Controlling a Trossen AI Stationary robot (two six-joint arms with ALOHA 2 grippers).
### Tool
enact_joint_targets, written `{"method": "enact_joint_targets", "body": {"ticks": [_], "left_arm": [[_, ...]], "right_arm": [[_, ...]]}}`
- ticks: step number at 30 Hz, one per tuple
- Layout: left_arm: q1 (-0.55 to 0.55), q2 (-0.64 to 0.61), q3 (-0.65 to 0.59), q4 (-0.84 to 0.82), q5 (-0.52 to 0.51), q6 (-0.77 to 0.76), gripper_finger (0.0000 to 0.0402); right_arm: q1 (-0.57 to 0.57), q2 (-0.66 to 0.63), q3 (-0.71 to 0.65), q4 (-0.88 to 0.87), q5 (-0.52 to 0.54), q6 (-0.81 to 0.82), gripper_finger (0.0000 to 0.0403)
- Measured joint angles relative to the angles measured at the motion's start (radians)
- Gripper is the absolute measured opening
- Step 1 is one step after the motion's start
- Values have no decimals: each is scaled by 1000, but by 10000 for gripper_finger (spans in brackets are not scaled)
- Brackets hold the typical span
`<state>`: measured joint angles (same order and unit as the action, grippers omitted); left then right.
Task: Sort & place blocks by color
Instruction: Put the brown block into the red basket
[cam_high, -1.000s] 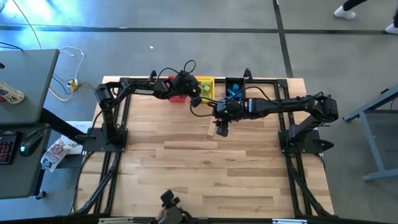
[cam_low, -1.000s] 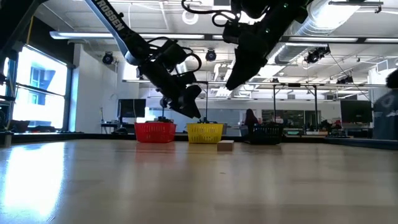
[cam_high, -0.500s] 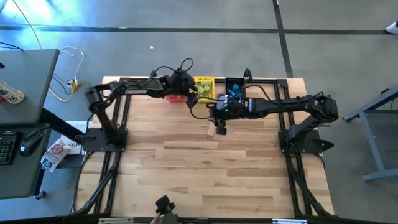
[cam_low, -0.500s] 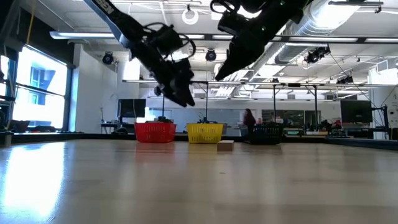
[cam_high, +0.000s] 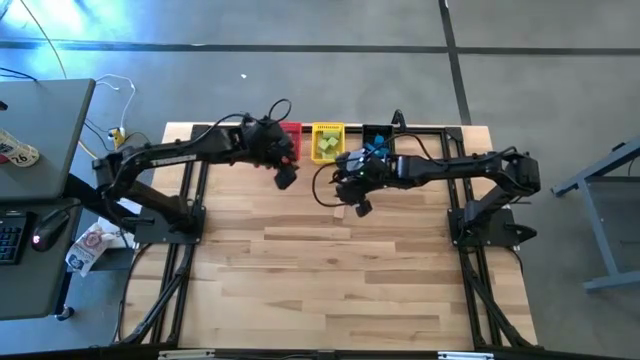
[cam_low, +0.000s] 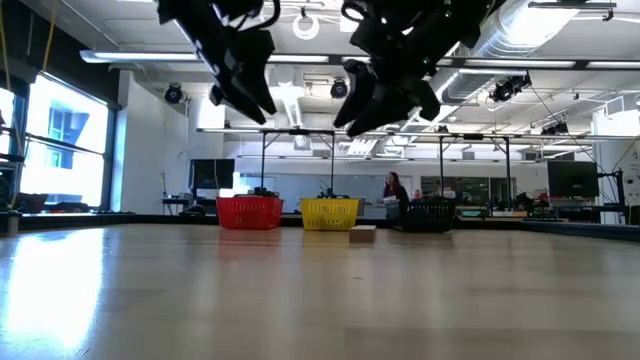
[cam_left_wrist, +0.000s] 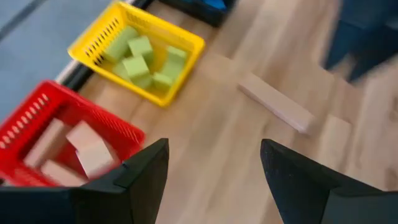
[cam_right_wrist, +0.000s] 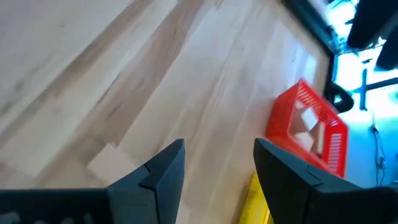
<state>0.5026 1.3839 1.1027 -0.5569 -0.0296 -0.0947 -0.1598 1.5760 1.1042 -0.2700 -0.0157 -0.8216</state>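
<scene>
Your left gripper (cam_high: 285, 178) hung above the counter (cam_high: 330, 290) near its far edge, just in front of the red bin (cam_left_wrist: 59, 134); its fingers (cam_left_wrist: 140, 180) stood wide apart and held nothing. Your right gripper (cam_high: 360, 207) hovered near the middle of the far edge, fingers (cam_right_wrist: 158, 171) also open and empty. One pale wooden bar (cam_left_wrist: 275, 102) lay flat on the counter in front of the yellow bin (cam_left_wrist: 180, 46), close under your right gripper. The pale wooden blocks (cam_left_wrist: 81, 149) were in the red bin and the light green blocks (cam_left_wrist: 140, 62) in the yellow bin. Blue blocks (cam_high: 376, 147) showed in the black bin (cam_low: 430, 213) beside it.
</scene>
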Motion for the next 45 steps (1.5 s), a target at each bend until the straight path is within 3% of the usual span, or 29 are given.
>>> {"method": "enact_joint_targets", "body": {"ticks": [11, 24, 36, 45], "left_arm": [[-133, -41, -2, -99, -7, -26, 239], [-170, -40, -2, -100, -8, -34, 239], [-170, -40, -2, -98, -9, -34, 239], [-170, -39, -2, -97, -12, -60, 239]], "right_arm": [[-3, 96, 0, -105, -22, -99, 179], [29, 216, 0, -115, -18, -190, 179], [98, 242, 0, -114, 126, -492, 179], [126, 332, 3, -74, 231, -556, 179]]}}
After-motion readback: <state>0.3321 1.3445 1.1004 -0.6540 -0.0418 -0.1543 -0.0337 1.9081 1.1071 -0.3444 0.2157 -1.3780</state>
